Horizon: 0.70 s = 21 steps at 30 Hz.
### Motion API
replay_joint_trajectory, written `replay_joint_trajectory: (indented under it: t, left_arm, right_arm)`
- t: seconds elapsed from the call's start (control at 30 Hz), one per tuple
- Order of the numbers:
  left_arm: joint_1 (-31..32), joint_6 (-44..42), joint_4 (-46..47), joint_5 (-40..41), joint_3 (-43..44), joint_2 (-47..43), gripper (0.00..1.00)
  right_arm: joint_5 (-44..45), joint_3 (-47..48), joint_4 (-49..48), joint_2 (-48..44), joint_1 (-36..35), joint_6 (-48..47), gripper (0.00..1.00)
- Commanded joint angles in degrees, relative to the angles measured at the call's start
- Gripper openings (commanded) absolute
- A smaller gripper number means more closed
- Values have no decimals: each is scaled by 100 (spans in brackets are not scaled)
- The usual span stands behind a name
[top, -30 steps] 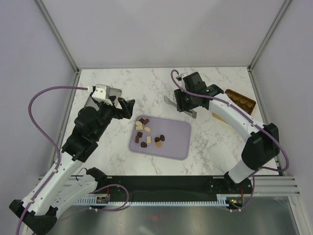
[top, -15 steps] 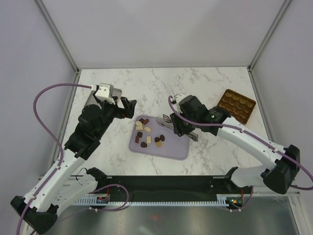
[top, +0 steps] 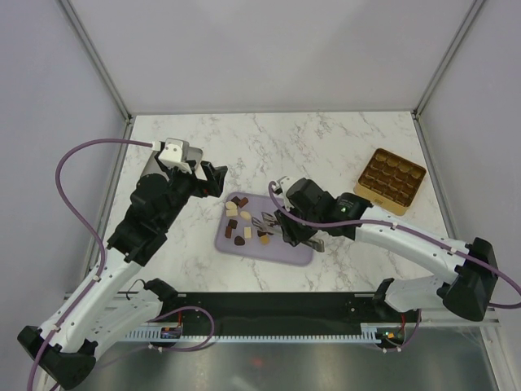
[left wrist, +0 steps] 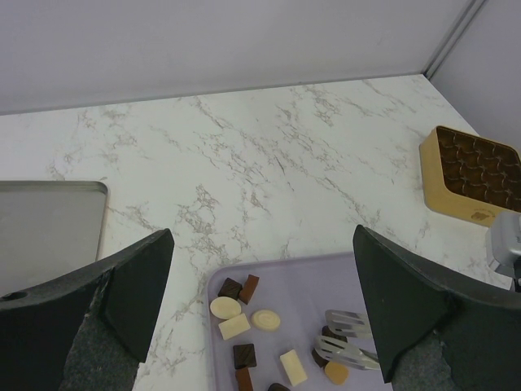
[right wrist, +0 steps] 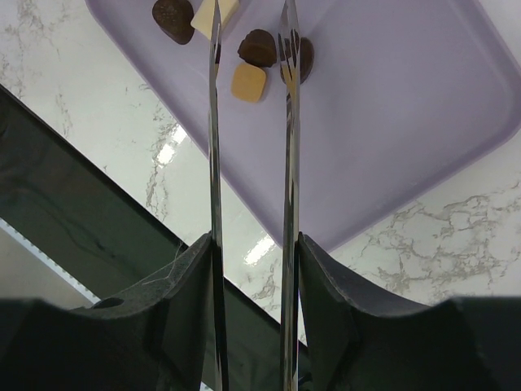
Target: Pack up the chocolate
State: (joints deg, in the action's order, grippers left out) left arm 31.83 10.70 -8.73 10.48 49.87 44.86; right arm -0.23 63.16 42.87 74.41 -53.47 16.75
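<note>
Several small chocolate pieces, dark brown, mid brown and cream, lie on the left half of the lilac tray. My right gripper is shut on metal tongs. In the right wrist view the tongs are partly open, with their tips on either side of a dark piece and a tan piece. My left gripper is open and empty, hovering behind the tray's back left corner. In its view the chocolates and the tong tips show below.
A gold compartmented box sits at the right and also shows in the left wrist view. A flat metal tray lies at the left, behind my left arm. The black base rail lies just past the tray's near edge.
My right arm swung from near the gold box toward the front left, bringing the tongs over the chocolates on the tray. The gold box is now uncovered. My left arm barely moved.
</note>
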Motion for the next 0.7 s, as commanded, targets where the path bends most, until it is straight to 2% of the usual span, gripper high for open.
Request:
replay_joint_trajectory:
  t: [0.0, 0.37, 0.67]
  left_arm:
    - [-19, 143, 135, 147, 111, 5, 100]
    - [-19, 143, 126, 156, 111, 23, 100]
    - [-19, 152, 135, 130, 102, 31, 100]
  right_arm:
    - [146, -31, -253, 20, -75, 118, 51]
    - [234, -119, -253, 293, -339, 153, 52]
    - [664, -102, -78, 460, -480, 170, 52]
